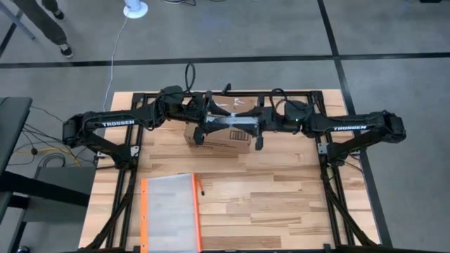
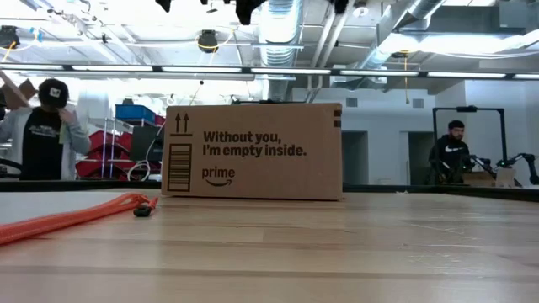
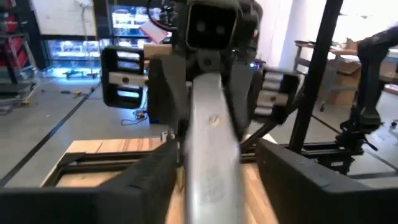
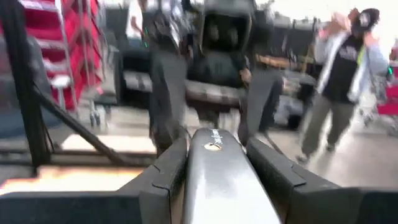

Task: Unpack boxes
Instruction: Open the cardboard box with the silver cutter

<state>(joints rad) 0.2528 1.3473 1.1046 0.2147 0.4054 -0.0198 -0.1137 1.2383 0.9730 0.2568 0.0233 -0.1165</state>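
Fingers of both arms grasp one grey strip [image 1: 230,124] between them above the box [image 1: 219,138], the left gripper [image 1: 204,126] at one end, the right gripper [image 1: 256,126] at the other. Below them, the box stands upright at the far middle of the surface [image 1: 281,190]; an orange-edged pouch [image 1: 169,211] lies nearer.

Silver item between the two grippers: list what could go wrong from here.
1. The left gripper and right gripper each clamp one end of the silver item. If the arms move out of step, it may twist or slip free.
2. It hangs above the box, so a drop would likely land on or in the box.
3. The pouch covers the front left of the table, so setting the item down there could land it on the pouch.
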